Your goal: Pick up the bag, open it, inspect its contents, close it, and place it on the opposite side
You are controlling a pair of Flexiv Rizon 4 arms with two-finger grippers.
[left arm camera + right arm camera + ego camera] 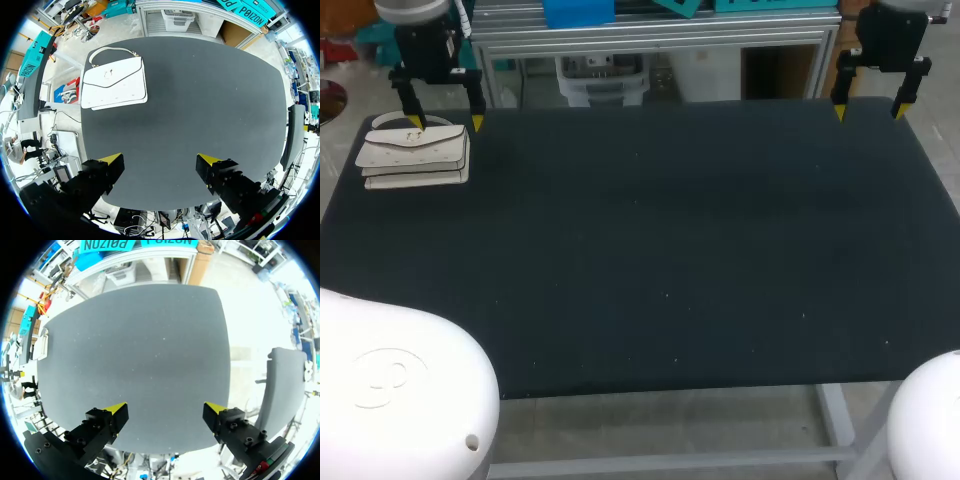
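Note:
A white handbag point(414, 155) with a flap and a small metal clasp lies flat at the table's far left corner. In the left wrist view the handbag point(115, 82) lies well ahead of my left gripper point(159, 166), off to one side, its handle toward the table's edge. My left gripper point(447, 124) hangs open high above the table, nearer than the bag, holding nothing. My right gripper point(868, 111) hangs open over the near right part of the table, empty. In the right wrist view the handbag point(41, 343) shows as a thin white sliver at the far side, distant from my right gripper point(166, 410).
The black table top point(660, 250) is a wide dark mat. Its back edge runs well ahead of both grippers. A metal frame with a bin stands behind the far edge.

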